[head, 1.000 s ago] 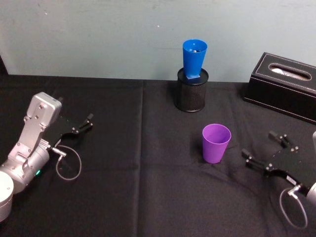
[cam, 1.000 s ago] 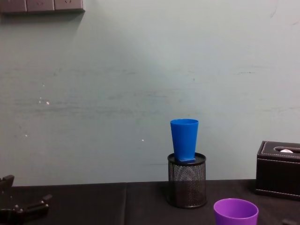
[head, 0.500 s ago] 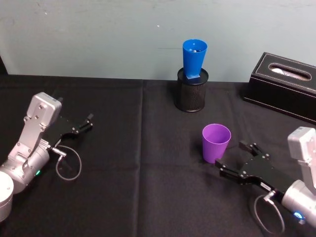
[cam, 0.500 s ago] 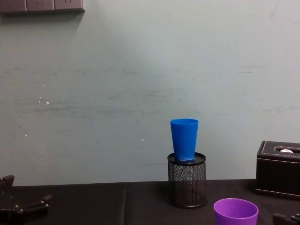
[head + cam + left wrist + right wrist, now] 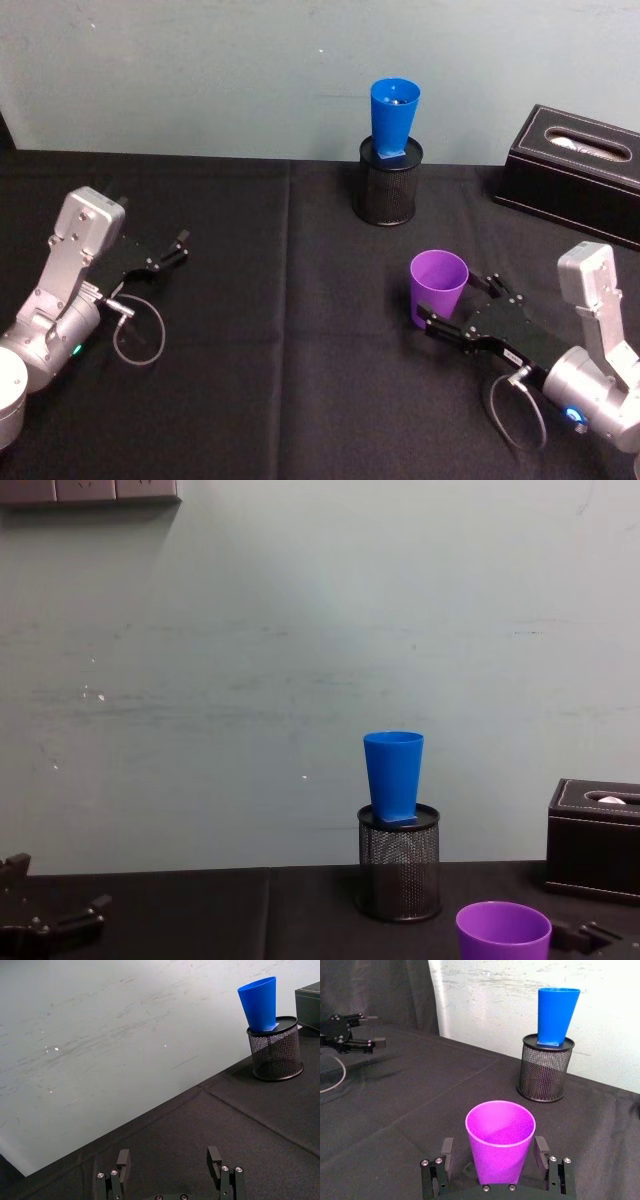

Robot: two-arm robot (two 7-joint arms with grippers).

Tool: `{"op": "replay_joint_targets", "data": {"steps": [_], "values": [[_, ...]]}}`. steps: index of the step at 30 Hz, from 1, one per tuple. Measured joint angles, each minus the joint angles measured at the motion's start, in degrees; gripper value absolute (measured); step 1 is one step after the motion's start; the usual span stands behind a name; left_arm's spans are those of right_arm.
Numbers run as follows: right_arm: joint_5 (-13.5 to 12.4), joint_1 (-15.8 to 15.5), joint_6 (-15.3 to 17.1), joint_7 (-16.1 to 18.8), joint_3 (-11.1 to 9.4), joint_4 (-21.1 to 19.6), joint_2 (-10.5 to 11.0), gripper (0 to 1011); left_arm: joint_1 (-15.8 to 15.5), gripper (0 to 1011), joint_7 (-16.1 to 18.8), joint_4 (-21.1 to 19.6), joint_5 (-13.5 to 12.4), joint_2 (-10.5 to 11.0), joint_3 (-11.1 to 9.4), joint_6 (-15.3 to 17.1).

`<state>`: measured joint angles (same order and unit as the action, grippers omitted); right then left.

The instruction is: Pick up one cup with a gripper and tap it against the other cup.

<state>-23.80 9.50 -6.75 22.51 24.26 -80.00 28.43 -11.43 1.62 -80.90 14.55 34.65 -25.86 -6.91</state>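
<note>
With the right claw [image 5: 455, 300] spread around the smooth, tapered purple plastic tumbler [image 5: 438, 285], lower right on the desk [image 5: 300, 350], an uneven squeeze might have tipped or squirted it free, while the left claw [image 5: 180, 247] lay spread at far left.

no legible text, no labels, no brands; no numbers, no signs
</note>
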Motion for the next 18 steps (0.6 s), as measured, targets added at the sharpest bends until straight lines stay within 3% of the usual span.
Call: {"op": "replay_joint_targets", "data": {"steps": [12, 18], "values": [[2.23, 3.62, -0.69, 0.36, -0.16, 4.93, -4.23, 1003, 0.0, 1005, 0.0, 0.0, 0.0, 0.0, 0.0, 0.0], [2.61, 4.06, -0.85, 0.36, -0.24, 5.67, -4.88, 1003, 0.0, 1004, 0.0, 0.0, 0.0, 0.0, 0.0, 0.0]]}}
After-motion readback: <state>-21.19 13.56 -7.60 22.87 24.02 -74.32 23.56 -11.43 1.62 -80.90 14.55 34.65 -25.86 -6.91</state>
